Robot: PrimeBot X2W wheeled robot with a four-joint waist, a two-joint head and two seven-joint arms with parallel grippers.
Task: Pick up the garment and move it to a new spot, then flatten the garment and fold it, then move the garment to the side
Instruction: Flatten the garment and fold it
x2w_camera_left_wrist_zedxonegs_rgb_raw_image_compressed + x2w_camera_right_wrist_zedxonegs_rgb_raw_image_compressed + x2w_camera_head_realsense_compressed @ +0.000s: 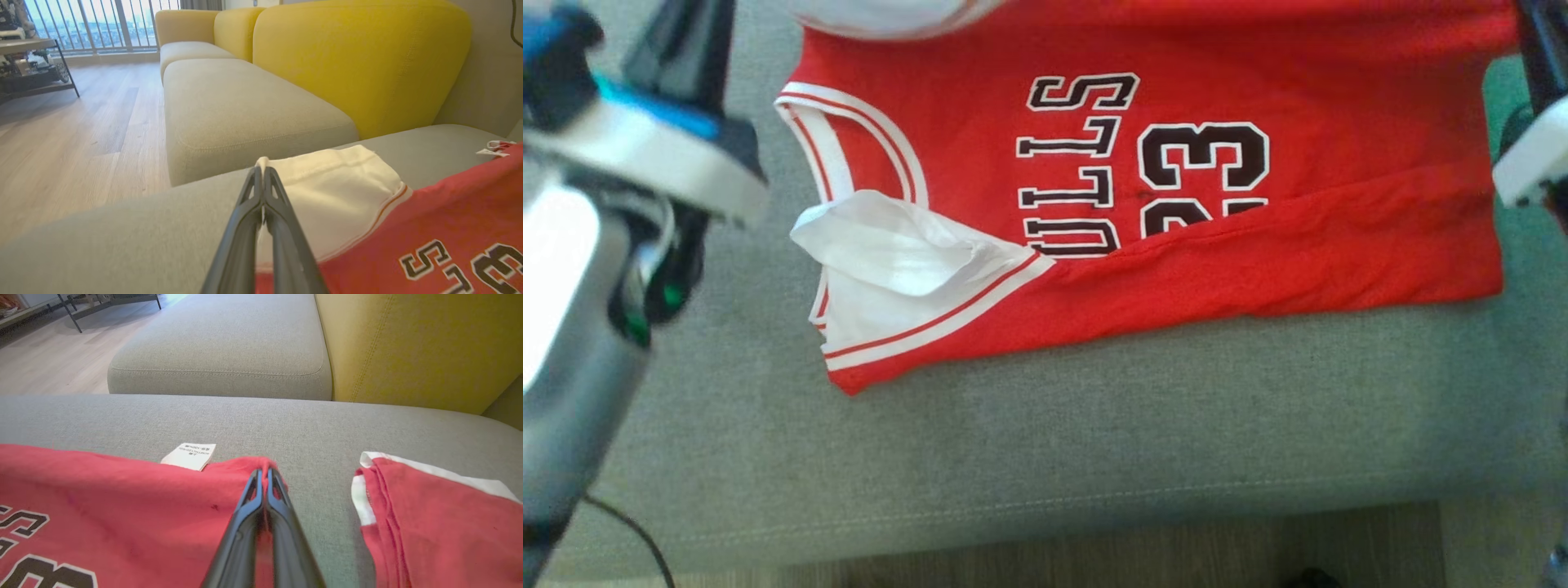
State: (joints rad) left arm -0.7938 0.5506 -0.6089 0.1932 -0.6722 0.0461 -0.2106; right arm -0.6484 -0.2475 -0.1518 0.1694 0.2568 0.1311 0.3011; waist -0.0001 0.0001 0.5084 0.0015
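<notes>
The garment (1258,253) is a red jersey with white trim and black lettering, lying on the grey sofa cushion (1045,425) with its near edge folded over. In the left wrist view my left gripper (262,168) is shut, pinching the edge of the garment's white panel (335,188). In the right wrist view my right gripper (264,471) is shut on a bunched red fold of the garment (122,506), next to a white care label (190,455). Another red part with white trim (429,522) lies to the right of those fingers.
A yellow backrest (367,61) runs along the far side of the cushions. A second grey cushion (245,106) adjoins on the left, with wooden floor (73,134) and a dark metal shelf (28,65) beyond. The cushion's front edge (1045,523) drops to the floor.
</notes>
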